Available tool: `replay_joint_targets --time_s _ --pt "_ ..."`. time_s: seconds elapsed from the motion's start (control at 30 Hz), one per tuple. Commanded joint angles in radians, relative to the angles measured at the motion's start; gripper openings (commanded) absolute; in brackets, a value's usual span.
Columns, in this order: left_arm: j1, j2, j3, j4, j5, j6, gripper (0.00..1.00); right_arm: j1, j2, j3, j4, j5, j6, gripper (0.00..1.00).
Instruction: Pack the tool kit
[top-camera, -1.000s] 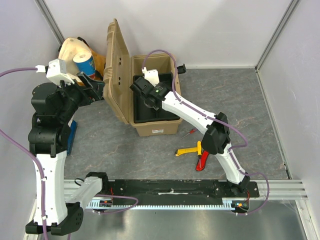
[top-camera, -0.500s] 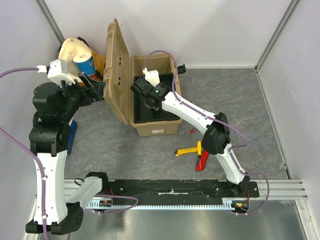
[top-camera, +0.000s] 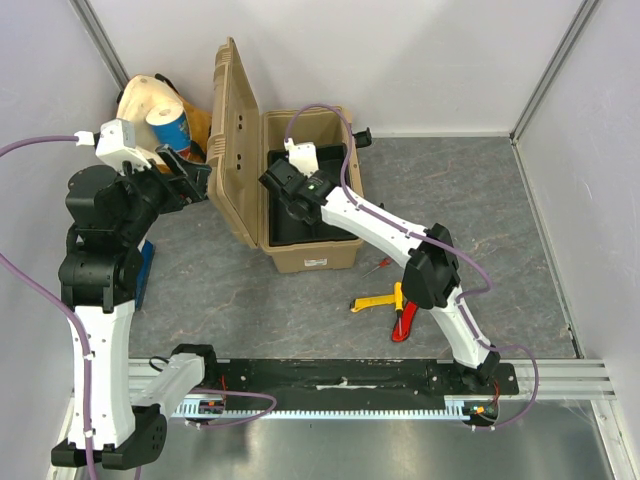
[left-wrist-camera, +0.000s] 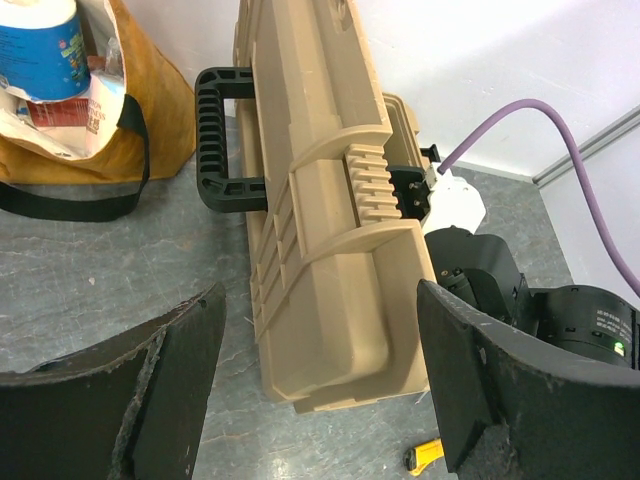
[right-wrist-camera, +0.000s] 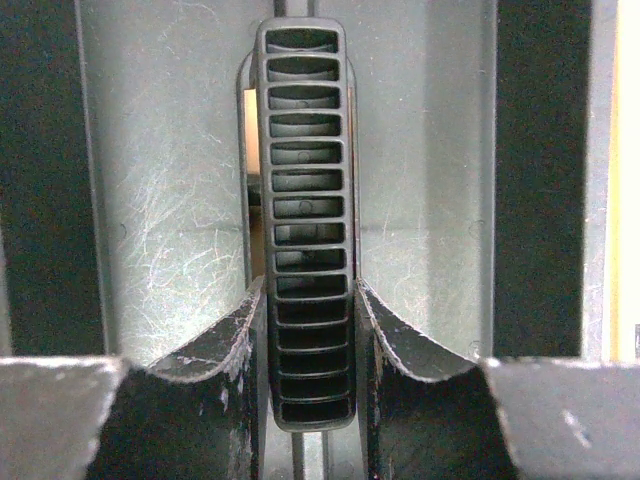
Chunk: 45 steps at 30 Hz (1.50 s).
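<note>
At the far left a yellow-cream cloth bag (top-camera: 140, 100) sits against the wall with a blue-and-white roll (top-camera: 168, 125) standing in it. Just right of the bag, the left pincer (top-camera: 190, 175) hovers with its jaws spread wide and nothing between them, facing the outer side of the raised lid (top-camera: 232, 150). In the left wrist view, the lid's black carry handle (left-wrist-camera: 225, 140) points toward the bag.

The tan toolbox (top-camera: 310, 255) stands open at the back of the table (top-camera: 500, 220), left of centre, with its black tray (top-camera: 295, 230) seated inside. The right pincer (top-camera: 290, 195) reaches down into the box. The right wrist view shows its two fingers (right-wrist-camera: 240, 330) pressed against either side of the ribbed tray handle (right-wrist-camera: 307, 200), clamped on it.

To the right, on the table in front of the box, lie a small screwdriver (top-camera: 378, 265), the yellow-handled tool (top-camera: 375, 302) and the red knife (top-camera: 405, 325), close together and outside the toolbox.
</note>
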Motion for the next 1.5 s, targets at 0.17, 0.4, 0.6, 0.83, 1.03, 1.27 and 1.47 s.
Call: replay_joint_targets --time_s 0.17,0.4,0.6,0.83,1.03,1.27,1.47 --pt "-0.004 -0.011 0.002 0.028 -0.013 0.03 0.82 -0.002 0.003 -0.072 0.063 -0.077 0.05 0.01" --pt "-0.003 -0.006 0.008 0.03 -0.008 0.026 0.82 -0.01 -0.055 -0.03 0.079 -0.112 0.043 0.0" --pt "-0.001 -0.009 0.012 0.028 -0.008 0.029 0.82 -0.027 -0.094 -0.014 0.086 -0.151 0.046 0.0" --pt "-0.001 -0.009 0.006 0.03 -0.002 0.023 0.82 -0.036 -0.112 0.027 0.046 -0.145 0.035 0.0" --pt "-0.003 -0.014 0.006 0.028 -0.005 0.024 0.82 -0.036 -0.126 0.046 0.045 -0.168 0.058 0.0" --pt "-0.006 -0.017 0.002 0.028 -0.006 0.024 0.82 -0.039 -0.152 0.064 0.045 -0.161 0.055 0.0" --pt "-0.001 -0.018 0.0 0.028 -0.006 0.026 0.82 -0.038 -0.169 0.082 0.048 -0.146 0.053 0.0"
